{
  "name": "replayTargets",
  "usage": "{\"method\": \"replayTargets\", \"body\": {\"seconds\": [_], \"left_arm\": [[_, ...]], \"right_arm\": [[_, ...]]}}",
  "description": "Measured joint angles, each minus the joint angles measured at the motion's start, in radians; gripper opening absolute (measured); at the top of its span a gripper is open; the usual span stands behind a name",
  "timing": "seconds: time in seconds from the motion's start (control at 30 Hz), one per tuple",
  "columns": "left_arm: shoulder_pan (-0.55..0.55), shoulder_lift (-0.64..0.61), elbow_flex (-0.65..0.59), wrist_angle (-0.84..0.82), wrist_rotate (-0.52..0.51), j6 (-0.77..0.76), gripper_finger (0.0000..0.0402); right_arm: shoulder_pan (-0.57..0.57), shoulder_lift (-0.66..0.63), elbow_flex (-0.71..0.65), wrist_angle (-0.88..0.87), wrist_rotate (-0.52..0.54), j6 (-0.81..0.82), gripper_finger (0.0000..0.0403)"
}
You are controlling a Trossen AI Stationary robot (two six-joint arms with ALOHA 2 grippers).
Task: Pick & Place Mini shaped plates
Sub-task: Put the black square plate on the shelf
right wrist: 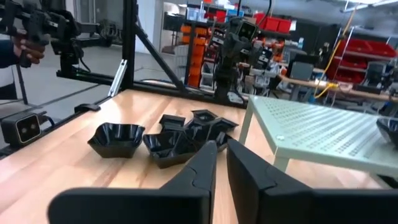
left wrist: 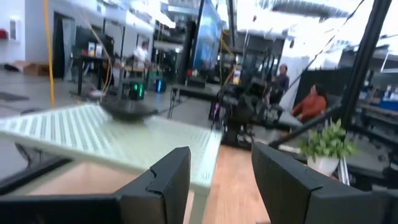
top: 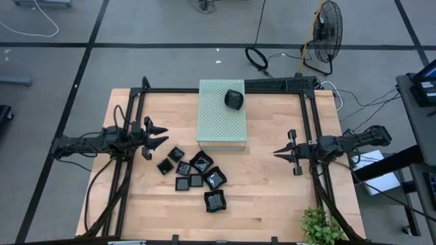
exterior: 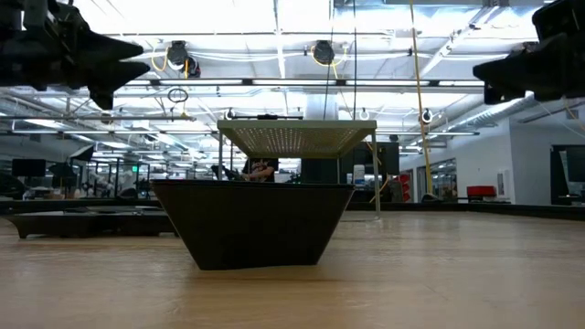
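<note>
Several mini shaped plates, small glossy black dishes, lie clustered on the wooden table in front of the pale green perforated box. One more plate rests on the box's top. The nearest plate fills the middle of the low view. My left gripper hangs open in the air just left of the cluster. My right gripper hovers shut to the right of the box, pointing at the plates. In the left wrist view the box and its plate lie ahead of the open fingers.
A black frame runs along the table's left, far and right sides. A potted plant stands at the near right corner. Bare wood lies between the box and my right gripper. People show in the room beyond the table.
</note>
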State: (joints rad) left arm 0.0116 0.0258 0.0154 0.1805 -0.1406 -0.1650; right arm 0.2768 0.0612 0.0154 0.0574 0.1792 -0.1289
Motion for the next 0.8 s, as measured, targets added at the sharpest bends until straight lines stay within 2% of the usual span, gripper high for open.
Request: {"method": "replayTargets", "body": {"seconds": [0.2, 0.37, 0.57, 0.67, 0.8], "left_arm": [[0.000, 0.000, 0.000, 0.017, -0.002, -0.004, 0.0175], [0.000, 0.000, 0.000, 0.031, -0.072, -0.004, 0.0175], [0.000, 0.009, 0.000, 0.024, -0.134, -0.200, 0.0175], [-0.002, 0.051, 0.014, -0.028, -0.133, -0.216, 0.0175], [-0.003, 0.175, 0.089, -0.130, -0.152, -0.262, 0.0175]], "right_arm": [[0.000, -0.013, 0.000, -0.004, 0.016, -0.014, 0.0011], [0.000, -0.010, 0.000, -0.002, 0.053, 0.095, 0.0009], [0.000, -0.010, 0.000, 0.006, 0.056, 0.148, 0.0007], [0.000, -0.010, 0.000, 0.014, 0.056, 0.144, 0.0007], [0.000, -0.010, 0.000, 0.033, 0.057, 0.144, 0.0008]]}}
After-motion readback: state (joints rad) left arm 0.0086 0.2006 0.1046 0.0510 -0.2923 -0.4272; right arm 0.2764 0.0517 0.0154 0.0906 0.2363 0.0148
